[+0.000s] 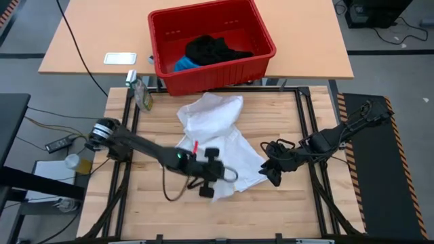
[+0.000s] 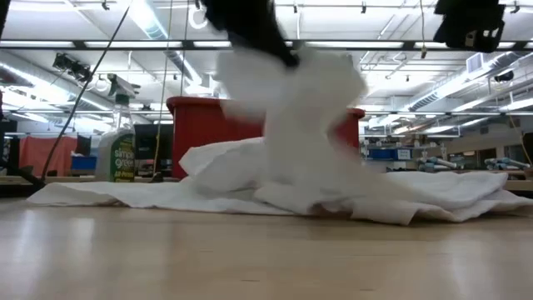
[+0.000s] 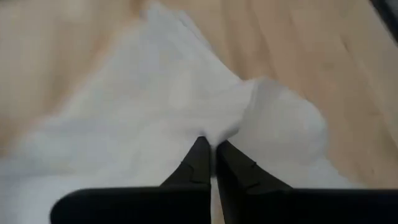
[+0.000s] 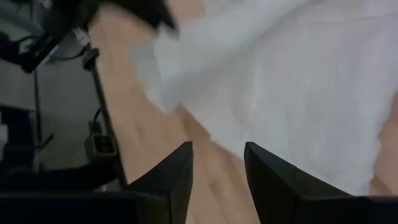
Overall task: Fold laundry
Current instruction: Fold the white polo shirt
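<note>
The white garment point(image 1: 213, 132) lies crumpled in the middle of the table, most of it resting on the wood. My left gripper point(image 3: 211, 149) is shut on it near its near edge, and the cloth rises to a peak point(image 2: 291, 108) under the fingers. My right gripper point(image 4: 217, 165) stands open above bare wood at the garment's right edge, touching nothing. A black garment point(image 1: 213, 49) and a bright blue one point(image 1: 183, 64) lie in the red basket point(image 1: 261, 34). My left gripper pinches a raised bunch of the white garment point(image 3: 219, 134) between its two fingers, slanting down from the table's left. One layer or several, I cannot tell. The pinched part is drawn up into a peak, while the rest of the garment stays on the table.
The red basket stands on a second table beyond the far edge. A spray bottle point(image 1: 141, 91) stands at the far left corner. Bare wood point(image 1: 271, 210) runs along the near side of the table. Black frame rails point(image 1: 308, 129) border the worktop.
</note>
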